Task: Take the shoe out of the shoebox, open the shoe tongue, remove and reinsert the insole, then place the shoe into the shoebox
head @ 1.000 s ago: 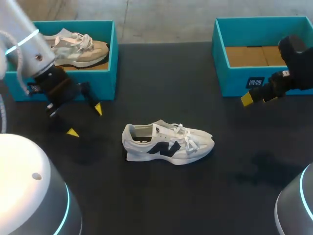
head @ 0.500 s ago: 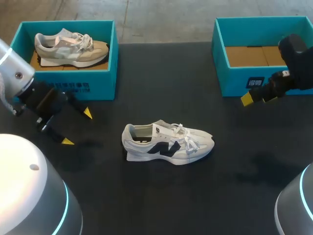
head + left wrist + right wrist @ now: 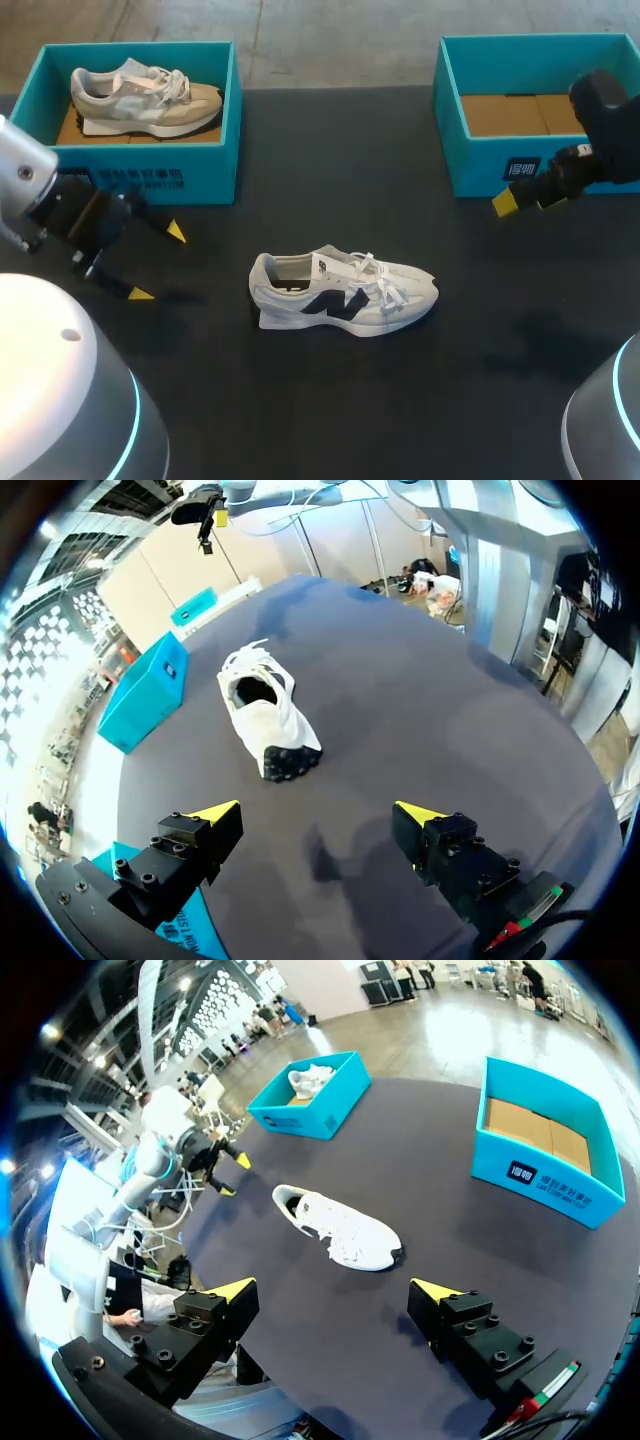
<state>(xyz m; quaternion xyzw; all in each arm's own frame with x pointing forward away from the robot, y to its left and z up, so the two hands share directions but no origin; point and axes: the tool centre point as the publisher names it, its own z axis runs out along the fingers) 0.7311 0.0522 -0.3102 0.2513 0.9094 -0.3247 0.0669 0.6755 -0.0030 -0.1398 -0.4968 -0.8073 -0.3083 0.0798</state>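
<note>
**A:** From the head view, where is the white shoe sitting?

**B:** It is lying on its sole in the middle of the table, well apart from every edge. It is out in the open, probably so the tongue and insole can be reached.

**A:** And the boxes?

**B:** The empty shoebox is waiting at the far right corner. The other shoebox, at the far left corner, is holding a beige shoe.

**A:** What is the left wrist view showing?

**B:** The left gripper is hovering with its fingers spread wide and nothing between them. The shoe is lying ahead, heel towards it, so an approach from the heel looks likely.

**A:** And the right wrist view?

**B:** The right gripper is also gaping and empty, hanging near the empty box. The shoe is lying ahead of it, well apart, so neither arm is touching it.
</note>
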